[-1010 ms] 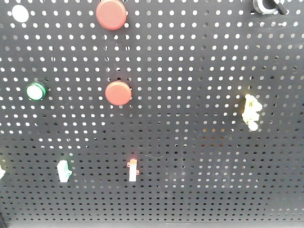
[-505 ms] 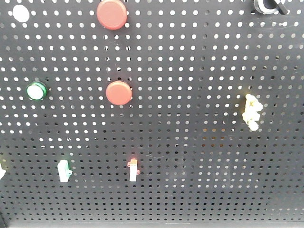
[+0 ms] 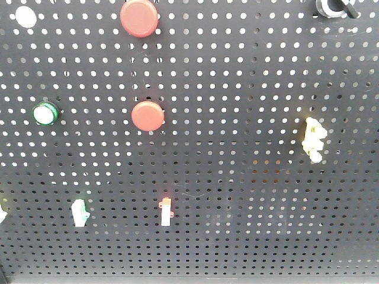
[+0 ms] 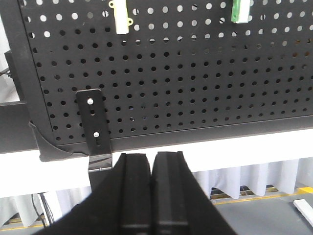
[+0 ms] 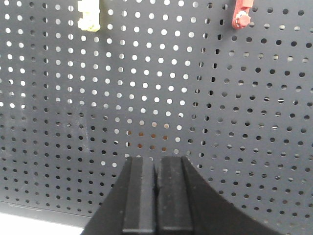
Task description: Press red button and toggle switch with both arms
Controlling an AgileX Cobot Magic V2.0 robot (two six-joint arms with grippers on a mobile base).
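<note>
- While both arms hang low before the pegboard [image 3: 249, 89], neither touches a control, so the step in hand looks like the approach, with nothing pressed or flipped yet.
- The red button [image 3: 139, 18], the larger of two alike, sits at the top edge of the front view, directly above the smaller red button [image 3: 147, 115]; a green button [image 3: 45, 113] lies to the left of the smaller one.
- The left gripper [image 4: 152, 191] has its fingers pressed together with nothing between them, and it points at the board's lower edge, near a bracket [image 4: 94, 122].
- The right gripper [image 5: 156, 196] is likewise closed and empty, aimed at bare perforated panel, well below a red switch [image 5: 241, 13] and a yellow switch [image 5: 88, 13].
- Next move, as a judgement: one arm must rise a good way to meet the red button squarely with its closed tips, while the other lifts to a toggle; which switch is meant cannot be told.
- Only the front view shows the buttons, and it shows no arm at all.
- Only the wrist views show the grippers; they catch just the lower switches, the left one a cream switch [image 4: 121, 19] and a green switch [image 4: 240, 11].
- The left wrist view best shows the board's bottom frame.
</note>
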